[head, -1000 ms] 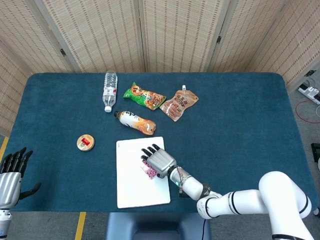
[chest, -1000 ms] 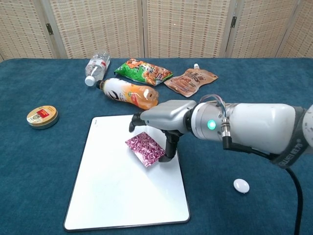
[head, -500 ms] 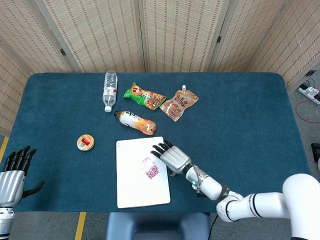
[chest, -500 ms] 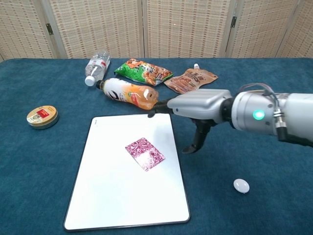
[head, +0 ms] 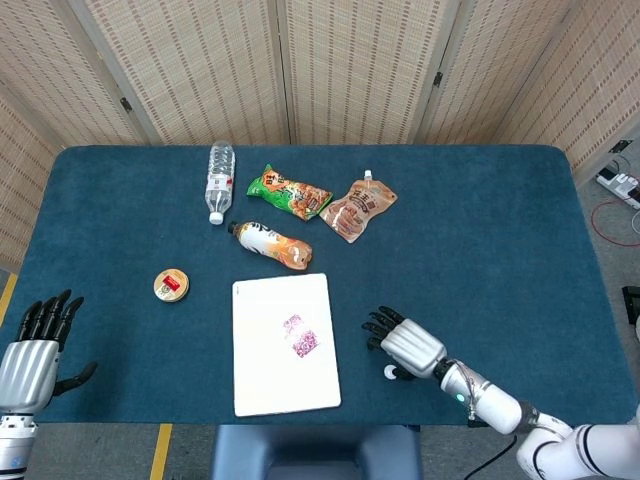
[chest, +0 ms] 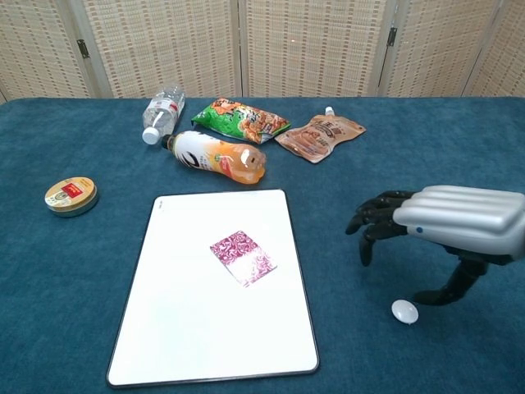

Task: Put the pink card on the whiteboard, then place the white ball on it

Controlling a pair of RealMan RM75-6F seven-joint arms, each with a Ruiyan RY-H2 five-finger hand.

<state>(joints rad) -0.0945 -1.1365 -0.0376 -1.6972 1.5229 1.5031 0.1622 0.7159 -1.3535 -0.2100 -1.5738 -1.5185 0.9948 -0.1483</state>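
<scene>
The pink card (head: 300, 337) (chest: 243, 257) lies flat on the whiteboard (head: 270, 380) (chest: 189, 328), near its middle. The small white ball (chest: 404, 311) (head: 389, 373) rests on the blue cloth to the right of the board. My right hand (head: 408, 345) (chest: 435, 226) hovers just above and behind the ball, fingers spread and drooping, holding nothing. My left hand (head: 35, 345) stays at the table's near left corner, fingers apart and empty; the chest view does not show it.
An orange drink bottle (chest: 216, 158) lies just beyond the board's far edge. Further back are a water bottle (chest: 162, 112), a green snack bag (chest: 243, 120) and a brown pouch (chest: 320, 136). A round tin (chest: 71, 195) sits left of the board.
My right hand let go of the pink card, leaving it on the whiteboard, and drew back to the right until it came over the white ball. The left hand barely shifted.
</scene>
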